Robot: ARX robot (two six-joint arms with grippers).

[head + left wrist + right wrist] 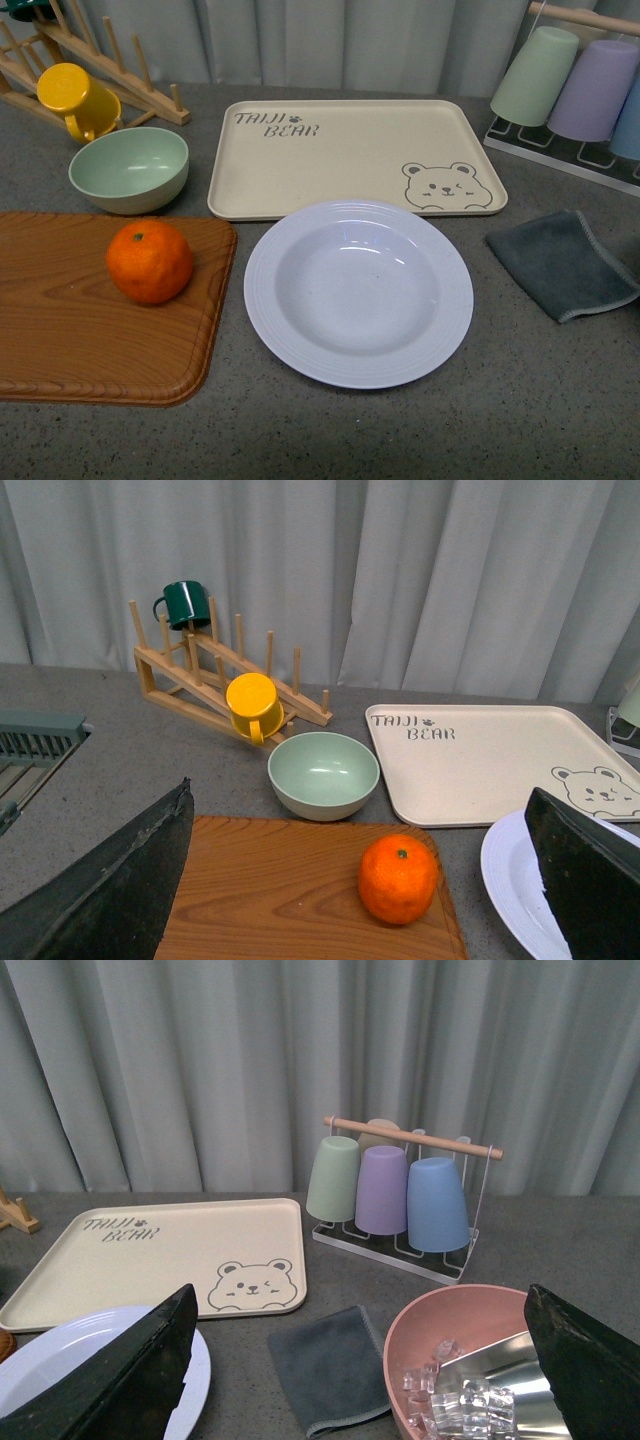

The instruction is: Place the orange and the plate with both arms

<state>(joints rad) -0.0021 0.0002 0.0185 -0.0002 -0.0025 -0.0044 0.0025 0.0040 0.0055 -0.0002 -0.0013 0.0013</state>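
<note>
The orange sits on a wooden cutting board at the left. The pale lavender-white plate lies empty on the grey counter, right of the board and in front of the beige tray. Neither arm shows in the front view. In the left wrist view my left gripper is open and empty, above and in front of the orange, with the plate's rim by one finger. In the right wrist view my right gripper is open and empty, with the plate beside one finger.
A beige bear tray lies behind the plate. A pale green bowl, a yellow mug and a wooden rack stand back left. A grey cloth and a cup rack are at the right. A pink bowl of ice shows in the right wrist view.
</note>
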